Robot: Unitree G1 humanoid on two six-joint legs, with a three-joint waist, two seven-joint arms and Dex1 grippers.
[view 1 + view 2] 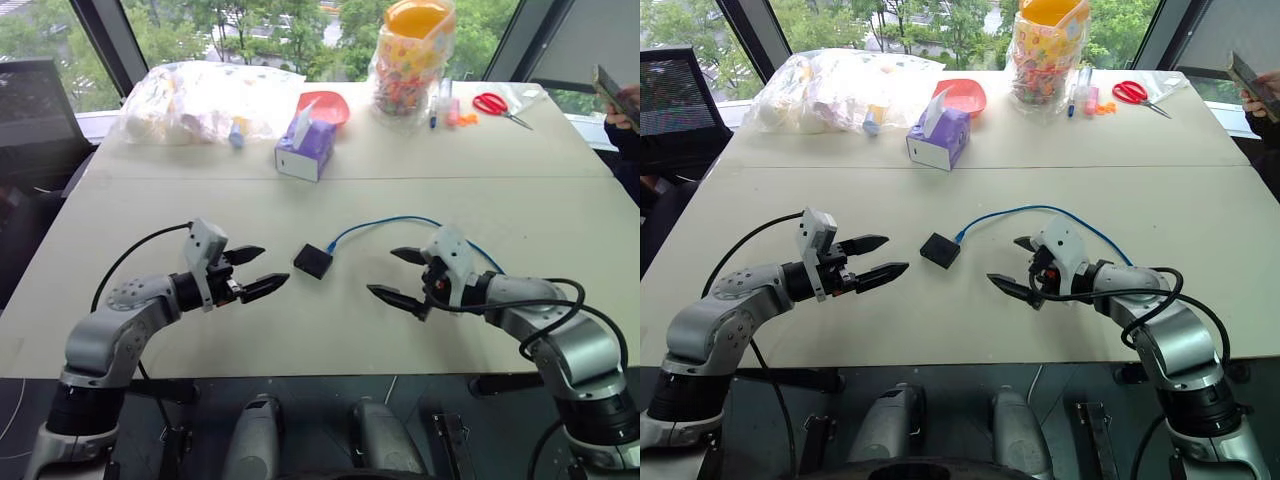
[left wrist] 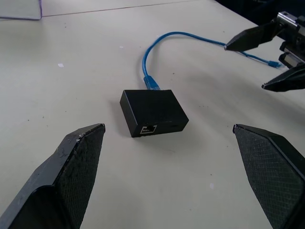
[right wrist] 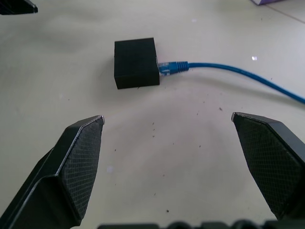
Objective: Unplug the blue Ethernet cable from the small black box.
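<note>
Blue Ethernet cable [image 1: 385,222] lies on the pale table [image 1: 330,320] with its plug still seated in the right side of the small black box [image 1: 313,261], which rests flat near the middle of the table, between the two grippers and touching neither. From the box the cable curves away to the far right and then comes back toward the right arm; its other end lies loose on the table beside that arm. In the left wrist view a second port shows empty on the box's near face. One cable and one box are on the near half of the table. Along the far edge stand the containers: one clear plastic bag [image 1: 205,100] at the far left stuffed with pale and coloured items too jumbled to tell apart, one purple tissue box [image 1: 306,148] with a white tissue sticking up from its top, one red bowl [image 1: 326,106] behind it, and one clear jar [image 1: 412,60] with an orange lid packed with small colourful pieces. One pair of red-handled scissors [image 1: 497,106] lies at the far right. The left gripper [image 1: 257,272] hovers just left of the box, its arm reaching in from the near left and its fingers spread wide and empty. The right gripper [image 1: 399,276] hovers right of the box, angled inward toward it and slightly downward, likewise released and holding nothing.
</note>
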